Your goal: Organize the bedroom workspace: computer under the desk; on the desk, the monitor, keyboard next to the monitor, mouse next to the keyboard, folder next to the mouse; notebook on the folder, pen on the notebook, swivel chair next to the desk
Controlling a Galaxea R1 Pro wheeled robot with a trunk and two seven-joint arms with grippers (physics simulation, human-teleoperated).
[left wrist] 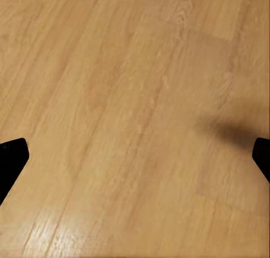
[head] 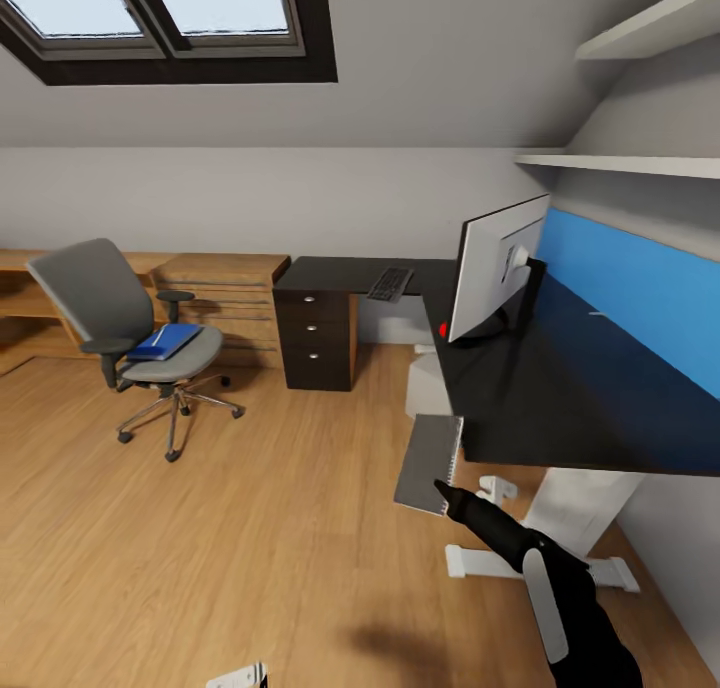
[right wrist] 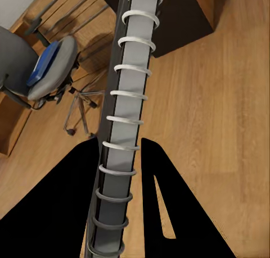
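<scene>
Wood floor: light planks, seen across the bedroom and in the left wrist view.
Chair: stood at far left, well apart from the desk, in front of low wooden shelving.
Folder: blue, laid flat on the chair seat; a thin white pen is seen on it.
Left gripper: two dark fingertips seen at opposite edges of the wrist view, spread wide, nothing between them, bare floor below.
Drawer unit: black, silver knobs, under the desk's left end.
Keyboard: laid on the desk top, left of the monitor.
Computer: grey box, partly seen under the desk.
Notebook: spiral-bound, held upright off the floor, just beside the desk's front edge.
Right gripper: fingers clamped on the notebook's spiral edge.
Monitor: upright on the desk, silver back seen.
Desk: glossy black top, white legs.
</scene>
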